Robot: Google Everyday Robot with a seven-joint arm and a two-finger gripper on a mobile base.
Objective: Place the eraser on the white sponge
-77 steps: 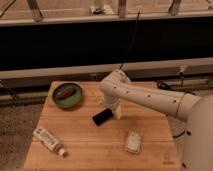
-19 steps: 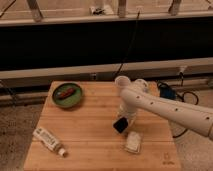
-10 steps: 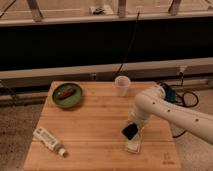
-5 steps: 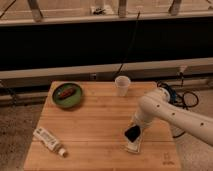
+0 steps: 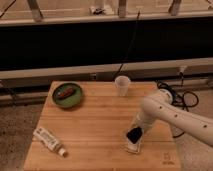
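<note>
1. Black eraser (image 5: 133, 135) sat low over white sponge (image 5: 132, 144), near table (image 5: 95, 125) front edge.
2. Gripper (image 5: 135, 133) had kept about the same height w/ it since a sec ago, jaws clamped on eraser.
3. Likely ready for release; contact w/ sponge unclear.

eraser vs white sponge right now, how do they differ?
Colour: the eraser is black, the sponge is white.
Support: the sponge lies flat on the table; the eraser is at the gripper, over the sponge.
Visibility: the eraser shows plainly; the sponge is largely hidden under it, only its edge showing.
Shared: both are small blocks at the table's front right.
</note>
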